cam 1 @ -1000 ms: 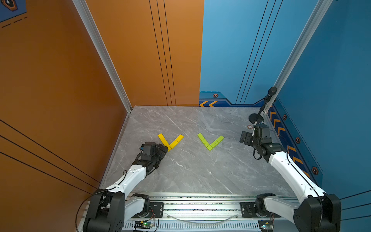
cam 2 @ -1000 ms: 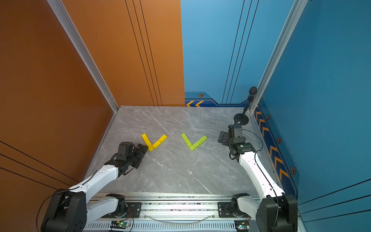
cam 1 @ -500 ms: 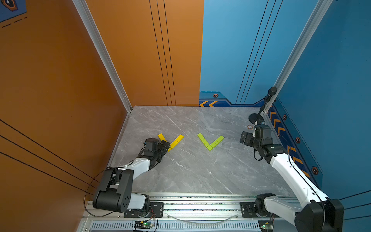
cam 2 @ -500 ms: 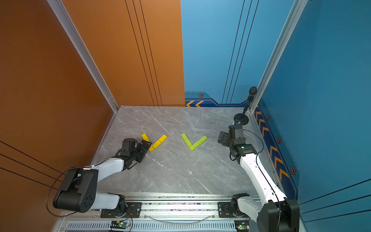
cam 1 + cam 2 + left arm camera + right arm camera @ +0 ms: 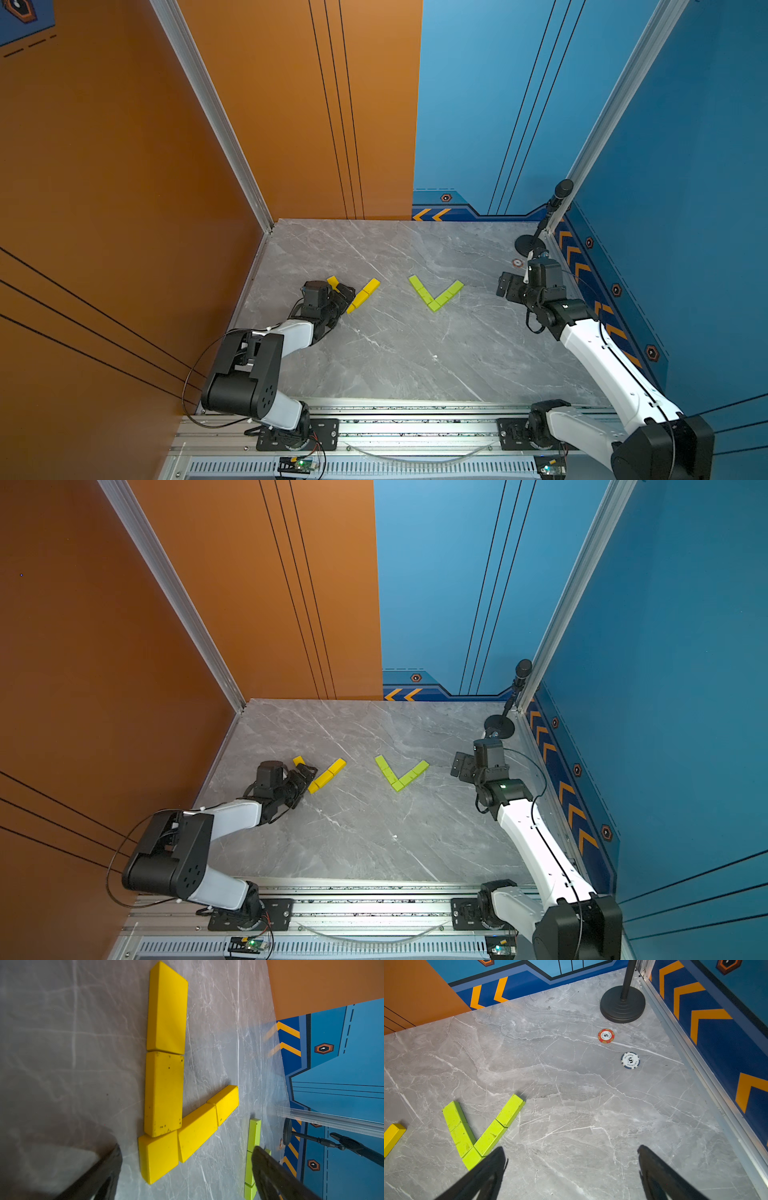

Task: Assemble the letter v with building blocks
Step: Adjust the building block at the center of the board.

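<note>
Evenly, smooth brick-shaped blocks (image 5: pixel 164 1093) on marble (image 5: pixel 62 1043).

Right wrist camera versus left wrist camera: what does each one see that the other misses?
Only the right wrist view: the lime-green V almost whole, and a white poker chip. Only the left wrist view: the whole yellow V, made of five blocks. Both: the marble table, the black stand, a part of the other colour's V, and the arm's own open, empty gripper: the left gripper and the right gripper.
</note>
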Robot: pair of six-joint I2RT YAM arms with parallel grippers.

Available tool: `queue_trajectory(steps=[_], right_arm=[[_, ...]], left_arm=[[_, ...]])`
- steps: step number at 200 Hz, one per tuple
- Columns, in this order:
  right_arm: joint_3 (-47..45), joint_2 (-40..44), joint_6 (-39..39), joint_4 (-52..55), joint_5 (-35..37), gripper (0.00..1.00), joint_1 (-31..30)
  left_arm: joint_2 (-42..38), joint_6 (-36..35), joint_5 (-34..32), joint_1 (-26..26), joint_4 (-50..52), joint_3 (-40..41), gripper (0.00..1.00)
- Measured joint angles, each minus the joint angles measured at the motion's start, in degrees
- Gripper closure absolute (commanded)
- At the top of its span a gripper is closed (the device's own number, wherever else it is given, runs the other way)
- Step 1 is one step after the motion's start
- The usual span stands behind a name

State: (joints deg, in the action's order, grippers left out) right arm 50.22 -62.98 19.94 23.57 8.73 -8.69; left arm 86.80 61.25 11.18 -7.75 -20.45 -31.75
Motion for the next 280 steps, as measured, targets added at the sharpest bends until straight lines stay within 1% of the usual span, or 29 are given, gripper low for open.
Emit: queue_trajectory(steps=[35,280], right_arm=[[0.1,0.0,0.0,0.0,0.0,0.00,-0.1],[0.1,-0.2,1.0,0.0,0.0,0.00,-2.5]], left_arm=[[0.6,0.1,0.3,-0.9,-0.1,-0.6,0.02],[1.5,1.2,0.7,-1.9,-0.1,-1.4,0.02]])
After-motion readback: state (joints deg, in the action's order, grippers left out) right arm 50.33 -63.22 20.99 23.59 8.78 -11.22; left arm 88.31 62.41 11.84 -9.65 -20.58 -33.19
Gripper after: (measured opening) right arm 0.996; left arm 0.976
